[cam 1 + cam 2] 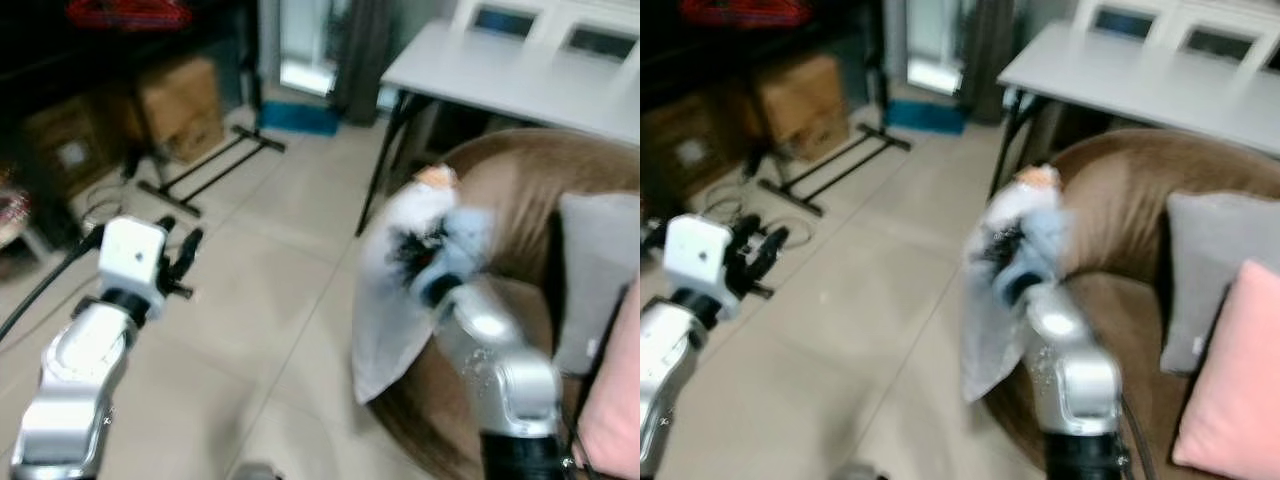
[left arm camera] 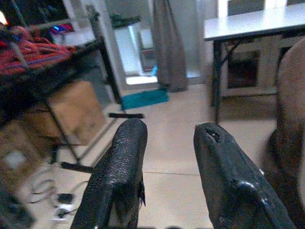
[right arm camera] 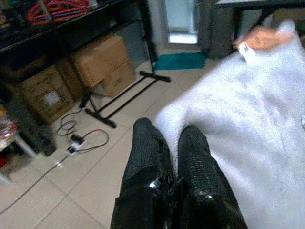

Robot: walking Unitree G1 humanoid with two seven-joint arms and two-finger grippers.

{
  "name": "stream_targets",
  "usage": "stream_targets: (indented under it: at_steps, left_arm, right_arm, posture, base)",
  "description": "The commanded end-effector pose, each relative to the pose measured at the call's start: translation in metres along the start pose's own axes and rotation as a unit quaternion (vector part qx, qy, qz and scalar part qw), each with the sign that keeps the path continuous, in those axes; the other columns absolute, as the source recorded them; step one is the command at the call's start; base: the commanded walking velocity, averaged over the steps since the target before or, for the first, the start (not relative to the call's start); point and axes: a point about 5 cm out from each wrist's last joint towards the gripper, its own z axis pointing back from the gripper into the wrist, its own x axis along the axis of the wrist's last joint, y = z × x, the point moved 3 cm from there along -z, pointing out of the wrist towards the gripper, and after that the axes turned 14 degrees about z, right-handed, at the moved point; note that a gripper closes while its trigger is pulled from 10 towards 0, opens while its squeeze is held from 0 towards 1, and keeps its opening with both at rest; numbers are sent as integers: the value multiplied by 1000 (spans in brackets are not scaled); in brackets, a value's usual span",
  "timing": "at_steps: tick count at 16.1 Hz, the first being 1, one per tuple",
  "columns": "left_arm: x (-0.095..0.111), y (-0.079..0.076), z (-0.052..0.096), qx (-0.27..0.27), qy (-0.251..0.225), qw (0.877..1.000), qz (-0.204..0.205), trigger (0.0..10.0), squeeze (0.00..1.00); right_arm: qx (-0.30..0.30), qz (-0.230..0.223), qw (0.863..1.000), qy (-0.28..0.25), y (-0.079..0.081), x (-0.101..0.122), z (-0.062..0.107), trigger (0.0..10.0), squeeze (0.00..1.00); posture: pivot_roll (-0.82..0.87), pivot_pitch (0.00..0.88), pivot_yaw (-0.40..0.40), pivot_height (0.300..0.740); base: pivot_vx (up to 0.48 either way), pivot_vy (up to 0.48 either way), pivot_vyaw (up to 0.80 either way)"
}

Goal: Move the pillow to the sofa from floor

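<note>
My right gripper (image 3: 174,143) has its fingers clamped on the white pillow (image 1: 395,290), which hangs lengthwise against the brown sofa (image 1: 1120,190); seat lies rightward. Left gripper (image 2: 167,157) fingers apart, idle.

Beige tiled floor (image 1: 270,300); white table (image 1: 500,70); cardboard boxes (image 1: 180,105); grey curtain (image 2: 167,43).

A white table (image 1: 500,75) stands behind; cardboard boxes (image 1: 180,105) sit under a dark shelf (image 3: 71,21); cables (image 3: 81,136) lie on the tiled floor (image 1: 250,300)

Home living room: brown sofa (image 1: 530,190), white table (image 1: 520,75), cardboard boxes (image 1: 180,105).
</note>
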Motion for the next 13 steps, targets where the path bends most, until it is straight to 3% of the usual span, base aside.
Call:
stream_targets:
  at_steps: [1, 3, 13]
  left_arm:
    - [8, -14, -4, -30, -14, 999, -1, 10000, 0]
    - [7, -15, -4, -34, -13, 999, -3, 10000, 0]
    - [3, -25, -3, -71, 2, 997, -4, 10000, 0]
  right_arm:
    - [-33, 13, 999, -28, -20, 12, 5, 10000, 0]
    - [-38, 22, 999, -29, -22, 13, 4, 10000, 0]
    - [-57, 29, 997, -32, -32, 14, 3, 10000, 0]
  posture:
    - [17, 0, -19, 740]
    - [17, 0, -19, 740]
    - [19, 0, -12, 740]
  base:
    - [368, 0, -800]
    - [369, 0, -800]
    - [369, 0, 0]
